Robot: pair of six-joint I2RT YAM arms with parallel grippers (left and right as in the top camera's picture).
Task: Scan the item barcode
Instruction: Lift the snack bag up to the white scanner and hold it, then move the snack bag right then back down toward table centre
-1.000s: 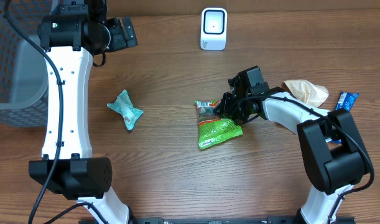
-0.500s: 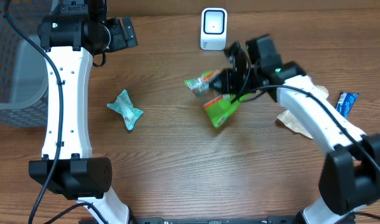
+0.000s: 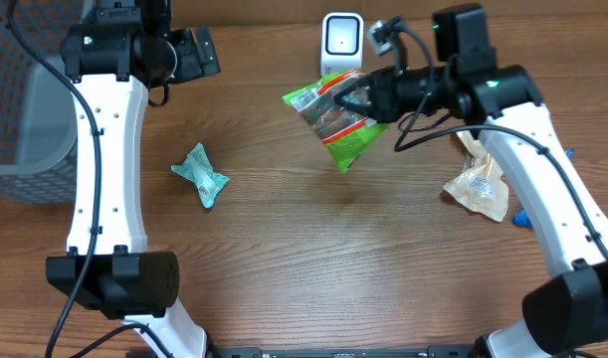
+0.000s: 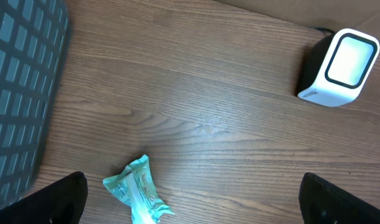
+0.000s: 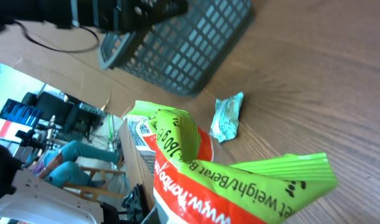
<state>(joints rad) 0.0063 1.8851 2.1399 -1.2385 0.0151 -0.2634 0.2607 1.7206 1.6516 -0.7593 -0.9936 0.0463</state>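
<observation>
While the right tool is clamped on one edge of the green crinkly plastic snack bag, the bag hangs off the counter, just in front of the white box-shaped barcode scanner. From above it overlaps the scanner's lower edge. By my reading the step in hand is presenting the bag to the scanner. The next move calls for turning the wrist until the printed code faces the scanner's pale window, and for holding the limp film flat enough to read.

The left tool hovers to the left of the scanner with its jaws apart and holds nothing. A teal twisted wrapper lies well to the scanner's left and nearer the robot. A grey mesh basket sits far to its left. A tan crumpled packet rests to its right under the right arm.

In the right wrist view a small dark printed patch shows near the bag's top corner, but it is too blurred to tell whether it is the barcode. That view does not show the tool's own fingers. From above, the bag's scanner-facing side is hidden.
</observation>
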